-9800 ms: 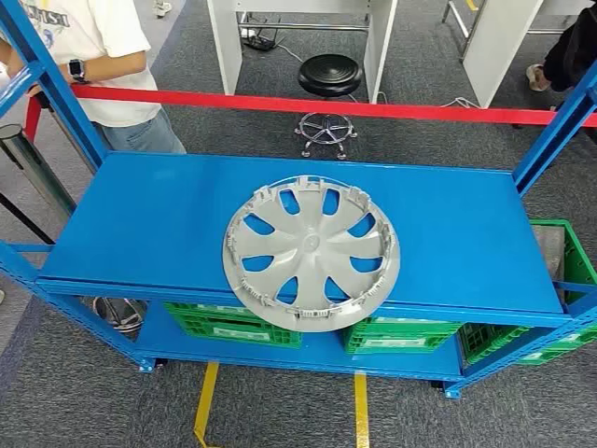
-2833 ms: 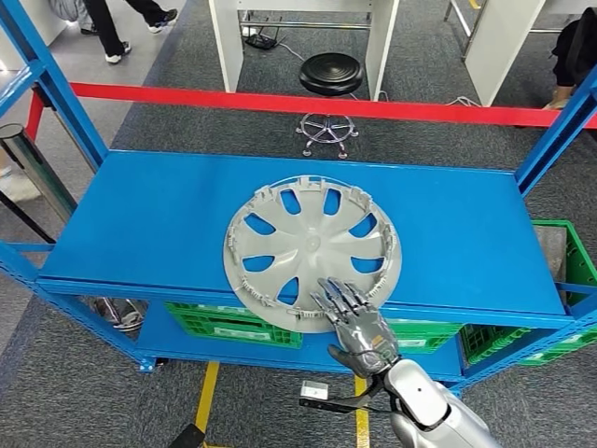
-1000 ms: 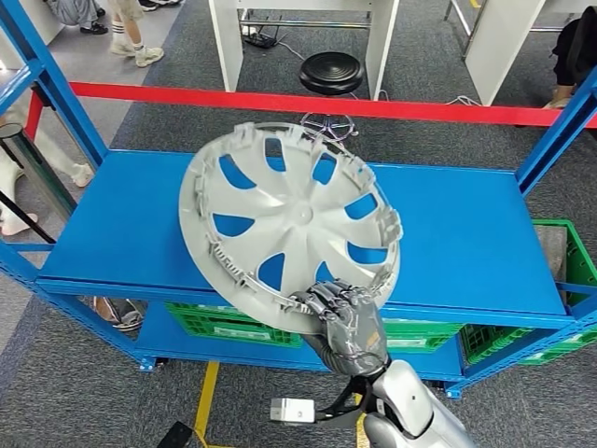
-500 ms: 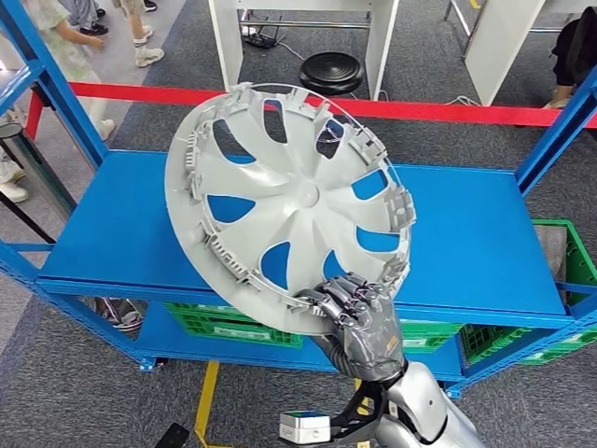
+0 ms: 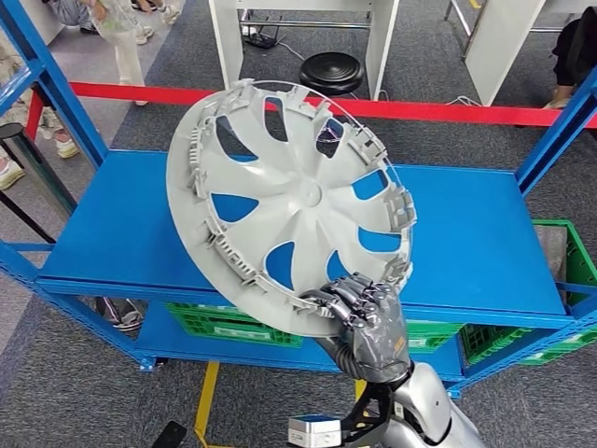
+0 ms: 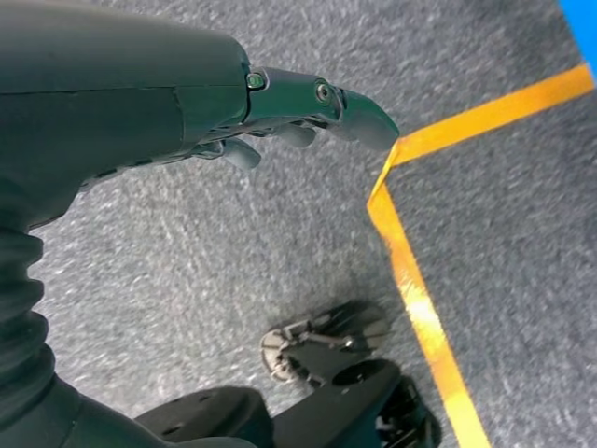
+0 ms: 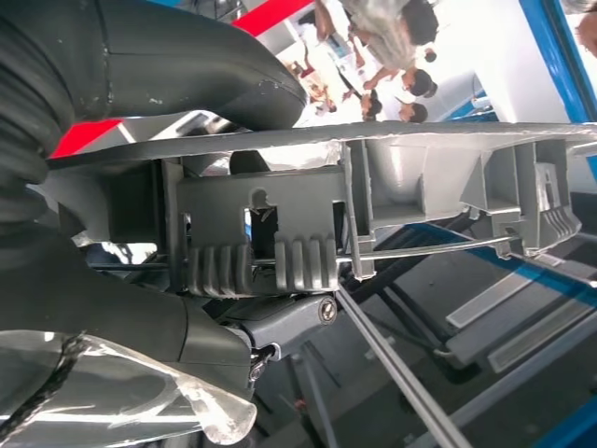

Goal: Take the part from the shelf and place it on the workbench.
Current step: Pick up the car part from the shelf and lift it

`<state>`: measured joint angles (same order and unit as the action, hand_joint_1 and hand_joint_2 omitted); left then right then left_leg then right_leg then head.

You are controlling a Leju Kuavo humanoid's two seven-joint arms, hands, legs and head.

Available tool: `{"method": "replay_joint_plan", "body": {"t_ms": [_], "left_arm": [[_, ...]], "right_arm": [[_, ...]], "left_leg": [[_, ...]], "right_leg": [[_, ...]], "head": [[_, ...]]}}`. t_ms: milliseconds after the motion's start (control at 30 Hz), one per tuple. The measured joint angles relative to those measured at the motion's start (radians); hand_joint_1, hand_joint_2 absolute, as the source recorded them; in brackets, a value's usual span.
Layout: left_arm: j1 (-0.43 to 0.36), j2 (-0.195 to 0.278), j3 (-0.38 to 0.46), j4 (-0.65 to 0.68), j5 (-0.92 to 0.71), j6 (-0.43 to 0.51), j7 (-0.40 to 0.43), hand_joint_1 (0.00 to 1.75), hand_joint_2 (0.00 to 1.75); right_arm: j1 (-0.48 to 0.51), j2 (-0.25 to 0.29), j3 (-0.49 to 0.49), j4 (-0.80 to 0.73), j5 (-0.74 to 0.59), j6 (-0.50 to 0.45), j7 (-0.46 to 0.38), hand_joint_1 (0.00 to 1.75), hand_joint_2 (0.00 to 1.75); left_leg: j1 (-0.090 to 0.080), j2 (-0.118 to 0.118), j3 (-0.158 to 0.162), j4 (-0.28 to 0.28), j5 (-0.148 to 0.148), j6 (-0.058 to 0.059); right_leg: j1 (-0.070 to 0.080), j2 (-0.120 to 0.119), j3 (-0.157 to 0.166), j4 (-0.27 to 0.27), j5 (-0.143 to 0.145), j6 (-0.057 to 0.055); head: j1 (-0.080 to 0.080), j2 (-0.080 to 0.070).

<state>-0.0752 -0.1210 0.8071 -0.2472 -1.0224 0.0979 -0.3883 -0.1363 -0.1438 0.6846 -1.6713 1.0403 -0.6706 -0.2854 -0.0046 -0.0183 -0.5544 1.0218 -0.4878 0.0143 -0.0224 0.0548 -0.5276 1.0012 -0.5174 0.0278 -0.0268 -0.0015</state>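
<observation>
One part (image 5: 292,201), a grey plastic wheel cover, is showing its inner face: curved spokes around a small central boss, open slots between them, and clips with a wire ring running along the rim. It is tilting steeply, clear of the blue shelf (image 5: 465,233) and hanging above that shelf's front edge. The right hand (image 5: 366,317) is gripping the cover at its lower rim, fingers (image 5: 345,297) curling tightly over the edge; in the right wrist view the thumb (image 7: 211,75) is pressing one face of the rim (image 7: 395,140) while the other digits are clamping the ribbed clip side. The left hand (image 6: 211,103) is hanging over grey carpet beside a yellow floor line (image 6: 423,299), fingers extending loosely, holding nothing.
</observation>
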Motion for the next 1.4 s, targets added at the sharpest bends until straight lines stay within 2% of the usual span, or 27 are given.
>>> {"method": "replay_joint_plan", "body": {"t_ms": [133,200,233,300,333,367,400,467,500,567,667,700,767,833,867,900,933,967,1033,1100,1167,1200,1233,1300,1333,1367,1400], "left_arm": [[-0.001,-0.001,0.000,0.000,0.009,0.040,-0.014,0.00,1.75],[-0.002,-0.002,0.000,0.000,0.013,0.053,-0.016,0.00,1.75],[-0.002,-0.002,0.000,0.000,0.015,0.058,-0.017,0.00,1.75],[0.000,-0.002,0.000,0.000,0.017,0.065,-0.017,0.00,1.75],[0.002,-0.002,0.000,0.000,0.017,0.068,-0.017,0.00,1.75],[0.003,-0.002,0.000,0.000,0.017,0.069,-0.018,0.00,1.75],[0.003,-0.003,0.000,0.000,0.017,0.071,-0.019,0.00,1.75],[0.003,-0.004,0.000,0.000,0.017,0.074,-0.021,0.00,1.75],[0.003,-0.004,-0.001,0.000,0.018,0.075,-0.022,0.00,1.75],[0.003,-0.003,-0.001,0.000,0.018,0.078,-0.023,0.00,1.75],[0.004,-0.002,-0.001,0.000,0.018,0.082,-0.023,0.00,1.75],[0.005,-0.002,-0.001,0.000,0.018,0.083,-0.023,0.00,1.75],[0.005,-0.002,-0.002,0.000,0.018,0.084,-0.023,0.00,1.75],[0.006,-0.003,-0.003,0.002,0.016,0.086,-0.023,0.00,1.75],[0.006,-0.004,-0.004,0.003,0.015,0.087,-0.023,0.00,1.75],[0.006,-0.004,-0.005,0.003,0.014,0.088,-0.024,0.00,1.75],[0.006,-0.003,-0.007,0.004,0.014,0.089,-0.025,0.00,1.75],[0.006,-0.003,-0.008,0.004,0.015,0.090,-0.026,0.00,1.75],[0.005,-0.002,-0.010,0.004,0.016,0.092,-0.029,0.00,1.75],[0.005,-0.002,-0.010,0.004,0.018,0.094,-0.029,0.00,1.75],[0.008,-0.004,-0.010,0.005,0.018,0.096,-0.029,0.00,1.75],[0.009,-0.005,-0.010,0.006,0.018,0.097,-0.029,0.00,1.75],[0.010,-0.005,-0.010,0.006,0.019,0.097,-0.029,0.00,1.75],[0.010,-0.006,-0.010,0.006,0.020,0.099,-0.029,0.00,1.75],[0.011,-0.007,-0.010,0.006,0.021,0.100,-0.029,0.00,1.75],[0.011,-0.009,-0.010,0.007,0.021,0.100,-0.029,0.00,1.75],[0.011,-0.010,-0.010,0.007,0.022,0.100,-0.029,0.00,1.75]], "right_arm": [[0.018,0.000,-0.012,-0.033,-0.060,0.000,-0.022,1.75,1.75],[0.028,-0.001,-0.018,-0.051,-0.077,0.000,-0.034,1.75,1.75],[0.033,-0.001,-0.021,-0.059,-0.081,0.000,-0.041,1.75,1.75],[0.042,-0.002,-0.029,-0.069,-0.084,0.000,-0.053,1.75,1.75],[0.048,-0.003,-0.033,-0.073,-0.084,0.000,-0.057,1.75,1.75],[0.053,-0.004,-0.037,-0.076,-0.085,0.000,-0.061,1.75,1.75],[0.057,-0.004,-0.041,-0.079,-0.085,0.000,-0.065,1.75,1.75],[0.065,-0.006,-0.049,-0.087,-0.085,0.000,-0.076,1.75,1.75],[0.067,-0.006,-0.053,-0.091,-0.085,0.000,-0.082,1.75,1.75],[0.071,-0.006,-0.061,-0.100,-0.084,0.000,-0.096,1.75,1.75],[0.082,-0.006,-0.071,-0.111,-0.083,0.000,-0.116,1.75,1.75],[0.086,-0.006,-0.074,-0.114,-0.083,0.000,-0.123,1.75,1.75],[0.093,-0.005,-0.082,-0.119,-0.082,0.000,-0.135,1.75,1.75],[0.105,-0.005,-0.090,-0.124,-0.080,0.000,-0.149,1.75,1.75],[0.111,-0.005,-0.095,-0.126,-0.080,0.000,-0.155,1.75,1.75],[0.116,-0.005,-0.099,-0.129,-0.081,0.000,-0.158,1.75,1.75],[0.121,-0.005,-0.103,-0.133,-0.081,0.000,-0.161,1.75,1.75],[0.128,-0.005,-0.108,-0.138,-0.081,0.000,-0.162,1.75,1.75],[0.142,-0.006,-0.120,-0.153,-0.080,0.000,-0.163,1.75,1.75],[0.154,-0.006,-0.133,-0.169,-0.079,0.000,-0.162,1.75,1.75],[0.170,-0.008,-0.148,-0.183,-0.077,0.000,-0.160,1.75,1.75],[0.179,-0.011,-0.155,-0.189,-0.076,0.000,-0.159,1.75,1.75],[0.187,-0.014,-0.162,-0.195,-0.076,0.000,-0.157,1.75,1.75],[0.202,-0.024,-0.176,-0.205,-0.078,0.000,-0.154,1.75,1.75],[0.209,-0.029,-0.181,-0.209,-0.081,0.000,-0.154,1.75,1.75],[0.216,-0.035,-0.185,-0.212,-0.086,0.000,-0.153,1.75,1.75],[0.222,-0.040,-0.188,-0.215,-0.091,0.000,-0.153,1.75,1.75]], "left_leg": [[-0.001,0.002,0.000,-0.004,0.008,0.014],[0.002,0.009,0.002,-0.023,0.022,0.026],[0.004,0.014,0.002,-0.031,0.027,0.031],[0.001,0.021,-0.003,-0.032,0.030,0.033],[0.001,0.025,-0.005,-0.031,0.031,0.033],[0.001,0.028,-0.006,-0.031,0.032,0.032],[0.001,0.030,-0.006,-0.030,0.032,0.031],[0.003,0.031,-0.009,-0.023,0.032,0.024],[0.003,0.031,-0.014,-0.015,0.031,0.019],[-0.001,0.031,-0.027,0.000,0.031,0.005],[-0.001,0.029,-0.043,0.014,0.032,-0.011],[0.000,0.028,-0.050,0.027,0.015,-0.017],[0.004,0.025,-0.077,0.108,-0.059,-0.029],[0.009,0.025,-0.103,0.225,-0.133,-0.036],[0.010,0.025,-0.104,0.259,-0.145,-0.037],[0.011,0.025,-0.089,0.257,-0.137,-0.036],[0.011,0.025,-0.057,0.217,-0.114,-0.032],[0.010,0.023,-0.014,0.152,-0.086,-0.027],[0.007,0.018,0.064,0.023,-0.058,-0.017],[0.001,0.015,0.084,-0.024,-0.056,-0.011],[0.001,0.018,0.074,-0.032,-0.038,-0.001],[0.002,0.020,0.066,-0.036,-0.027,0.006],[0.003,0.022,0.056,-0.040,-0.015,0.014],[0.002,0.025,0.031,-0.039,0.004,0.024],[-0.001,0.025,0.017,-0.036,0.014,0.026],[-0.003,0.026,0.002,-0.034,0.024,0.027],[-0.006,0.027,-0.013,-0.032,0.033,0.028]], "right_leg": [[-0.005,0.002,-0.002,-0.004,0.006,0.012],[-0.002,-0.015,-0.018,0.020,-0.019,0.015],[0.000,-0.027,-0.038,0.059,-0.047,0.015],[0.001,-0.043,-0.096,0.188,-0.112,0.015],[0.001,-0.044,-0.119,0.244,-0.128,0.017],[0.001,-0.045,-0.129,0.271,-0.126,0.019],[0.000,-0.047,-0.120,0.257,-0.103,0.021],[-0.004,-0.054,-0.060,0.143,-0.039,0.024],[-0.003,-0.058,-0.029,0.086,-0.017,0.024],[-0.002,-0.059,-0.001,0.030,-0.010,0.020],[-0.003,-0.054,-0.014,0.029,-0.007,0.001],[-0.005,-0.054,-0.021,0.029,-0.001,-0.007],[-0.006,-0.054,-0.037,0.028,0.011,-0.023],[-0.003,-0.055,-0.053,0.029,0.024,-0.030],[-0.002,-0.055,-0.061,0.030,0.030,-0.030],[-0.001,-0.055,-0.069,0.030,0.036,-0.030],[0.000,-0.054,-0.076,0.030,0.043,-0.030],[0.001,-0.054,-0.082,0.030,0.049,-0.028],[0.003,-0.053,-0.093,0.030,0.062,-0.021],[0.003,-0.053,-0.098,0.027,0.077,-0.009],[0.001,-0.053,-0.103,0.021,0.085,0.005],[0.001,-0.054,-0.110,0.029,0.070,0.010],[0.001,-0.054,-0.121,0.053,0.036,0.013],[0.001,-0.055,-0.151,0.158,-0.061,0.015],[0.002,-0.055,-0.162,0.221,-0.096,0.016],[0.002,-0.055,-0.166,0.269,-0.108,0.017],[0.003,-0.055,-0.156,0.289,-0.098,0.017]], "head": [[0.000,0.000],[0.002,0.000],[0.003,0.000],[0.006,0.000],[0.006,0.000],[0.006,0.000],[0.006,0.000],[0.006,0.000],[0.007,0.000],[0.008,0.000],[0.008,0.000],[0.006,0.000],[0.002,0.000],[0.001,0.000],[0.001,0.000],[0.001,0.000],[0.001,0.000],[0.001,0.000],[0.002,0.000],[0.002,0.000],[0.002,0.000],[0.003,0.000],[0.005,0.000],[0.007,0.000],[0.007,0.000],[0.007,0.000],[0.007,0.000]]}}
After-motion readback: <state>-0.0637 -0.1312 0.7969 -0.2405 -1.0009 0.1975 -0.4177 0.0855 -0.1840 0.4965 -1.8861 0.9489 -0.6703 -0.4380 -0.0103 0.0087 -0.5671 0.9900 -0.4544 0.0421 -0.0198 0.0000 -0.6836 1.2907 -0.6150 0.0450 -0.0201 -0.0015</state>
